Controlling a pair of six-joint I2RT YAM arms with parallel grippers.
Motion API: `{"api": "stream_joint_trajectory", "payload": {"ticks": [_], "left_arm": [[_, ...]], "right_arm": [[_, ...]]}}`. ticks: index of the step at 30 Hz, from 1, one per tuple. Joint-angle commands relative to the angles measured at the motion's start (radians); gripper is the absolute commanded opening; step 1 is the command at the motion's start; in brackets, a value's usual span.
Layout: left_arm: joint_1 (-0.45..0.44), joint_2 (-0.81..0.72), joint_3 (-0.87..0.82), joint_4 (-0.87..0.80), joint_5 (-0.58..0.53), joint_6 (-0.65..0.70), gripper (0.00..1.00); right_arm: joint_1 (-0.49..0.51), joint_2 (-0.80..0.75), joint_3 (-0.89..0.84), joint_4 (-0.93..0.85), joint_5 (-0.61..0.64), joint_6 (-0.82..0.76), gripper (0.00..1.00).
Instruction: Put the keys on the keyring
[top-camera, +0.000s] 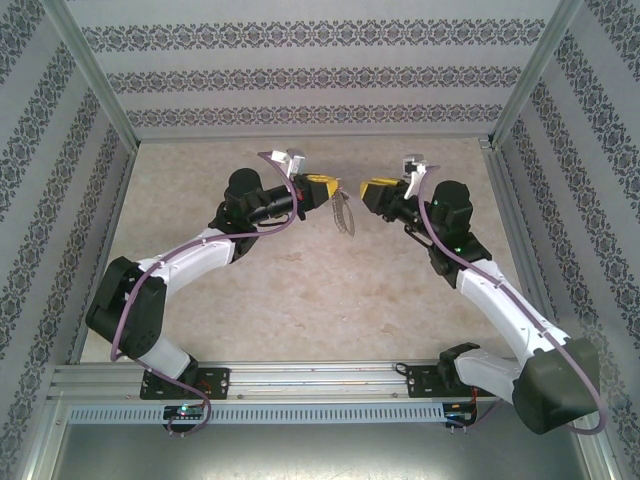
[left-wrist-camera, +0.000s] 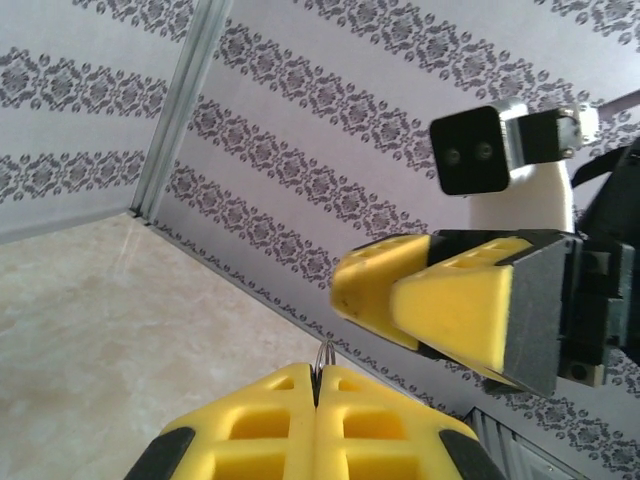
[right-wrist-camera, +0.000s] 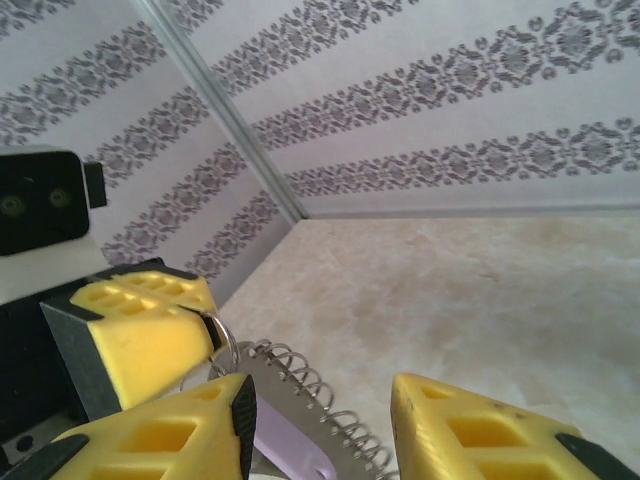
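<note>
The keyring (top-camera: 345, 216) hangs from the left end effector (top-camera: 326, 189), whose yellow fingers (left-wrist-camera: 380, 430) are pressed together on a thin wire bend of it that pokes out above their tips. Just below that grip, the ring's row of small links (right-wrist-camera: 318, 392) slants down along a flat silver face. The key (right-wrist-camera: 292, 452), known by its lilac head, hangs near the upper end. Whether it is already threaded on the loop cannot be told.

The right end effector (top-camera: 370, 189) faces the left one almost tip to tip. Its jaws are parted to a middling width with the dangling metal still beyond their tips, and no clamp on it is visible. All of this hangs in the air above the desk (top-camera: 300, 300).

The step in hand appears to be the threading itself, or a regrasp during it. The next move likely calls for the right end effector to close on the key's head alone while the left one holds the ring steady. The key is tiny and slick, so a slip is the risk.
</note>
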Motion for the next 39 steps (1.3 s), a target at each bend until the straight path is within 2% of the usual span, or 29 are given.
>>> {"api": "stream_joint_trajectory", "payload": {"ticks": [1,10,23,27,35,39], "left_arm": [[0.013,-0.033,-0.006,0.126,0.05,-0.034,0.0],[0.015,-0.011,0.009,0.172,0.099,-0.094,0.0],[0.014,-0.003,0.021,0.176,0.108,-0.111,0.0],[0.013,-0.001,0.025,0.173,0.108,-0.112,0.0],[0.015,0.004,0.033,0.174,0.109,-0.117,0.0],[0.015,0.009,0.036,0.172,0.108,-0.117,0.0]], "right_arm": [[-0.009,0.018,0.037,0.096,-0.08,0.069,0.41],[-0.001,0.063,0.083,0.147,-0.188,0.11,0.41],[0.054,0.106,0.088,0.169,-0.182,0.108,0.38],[0.061,0.107,0.082,0.172,-0.176,0.106,0.34],[0.065,0.111,0.079,0.172,-0.183,0.106,0.2],[0.067,0.119,0.083,0.172,-0.193,0.106,0.19]]}}
